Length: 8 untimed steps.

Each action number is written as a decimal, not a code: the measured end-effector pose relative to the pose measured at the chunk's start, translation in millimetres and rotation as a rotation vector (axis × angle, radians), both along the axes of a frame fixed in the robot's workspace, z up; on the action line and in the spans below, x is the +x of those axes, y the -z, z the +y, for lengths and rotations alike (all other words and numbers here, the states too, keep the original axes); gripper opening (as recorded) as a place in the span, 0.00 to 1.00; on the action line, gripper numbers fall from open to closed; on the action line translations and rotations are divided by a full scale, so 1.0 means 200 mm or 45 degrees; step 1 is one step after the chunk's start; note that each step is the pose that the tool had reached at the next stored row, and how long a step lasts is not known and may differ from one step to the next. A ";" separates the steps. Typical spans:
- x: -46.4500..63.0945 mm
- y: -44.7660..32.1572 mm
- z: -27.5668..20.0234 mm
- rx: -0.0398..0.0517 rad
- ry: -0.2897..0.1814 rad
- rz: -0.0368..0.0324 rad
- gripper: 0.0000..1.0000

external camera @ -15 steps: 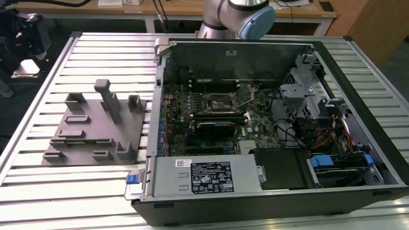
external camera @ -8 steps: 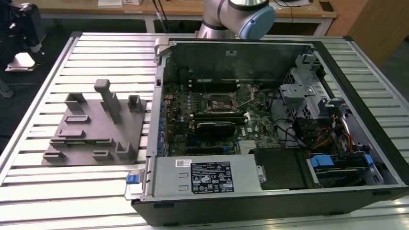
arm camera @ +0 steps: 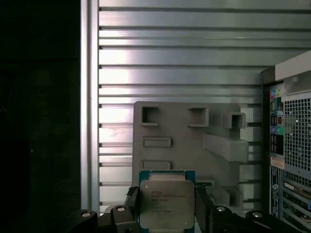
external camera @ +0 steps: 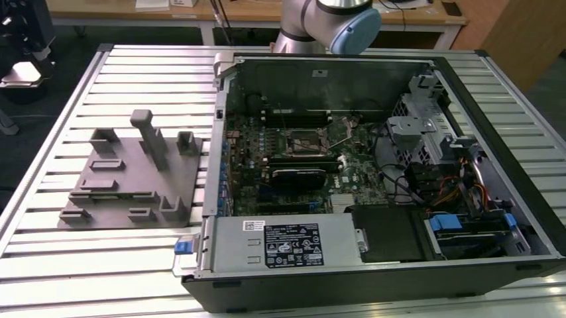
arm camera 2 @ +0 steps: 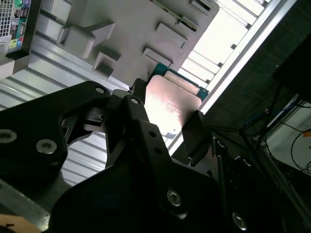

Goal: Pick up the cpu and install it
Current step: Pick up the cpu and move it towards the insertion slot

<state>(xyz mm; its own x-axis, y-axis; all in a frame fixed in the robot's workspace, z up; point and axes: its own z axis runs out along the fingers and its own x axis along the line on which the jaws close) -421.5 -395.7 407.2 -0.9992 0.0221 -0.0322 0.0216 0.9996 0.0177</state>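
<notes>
The cpu is a flat square chip with a silvery top and a green rim. It sits clamped between my gripper's two black fingers, well above the grey plastic fixture. The second wrist view shows the same grip: the cpu shines pale between the fingertips of the gripper, lifted clear of the fixture. In the exterior view the black socket frame lies on the motherboard inside the open computer case.
The grey fixture with its raised blocks stands on the slatted metal table, at the exterior view's left of the case. Cables, a drive cage and the power supply crowd the case around the motherboard. The arm's base rises behind the case.
</notes>
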 end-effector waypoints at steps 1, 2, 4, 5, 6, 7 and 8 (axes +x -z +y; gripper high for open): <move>0.00 -0.002 0.000 0.000 0.000 -0.0002 0.54; 0.00 -0.002 0.000 0.000 0.000 -0.0004 0.54; 0.00 -0.003 0.000 0.000 0.000 -0.0003 0.54; 0.00 -0.003 0.000 0.000 0.000 -0.0001 0.54; 0.00 -0.003 0.000 0.000 0.000 0.0000 0.54; 0.00 -0.004 0.001 0.000 0.000 0.0002 0.54; 0.01 -0.004 0.000 0.000 0.000 0.0003 0.54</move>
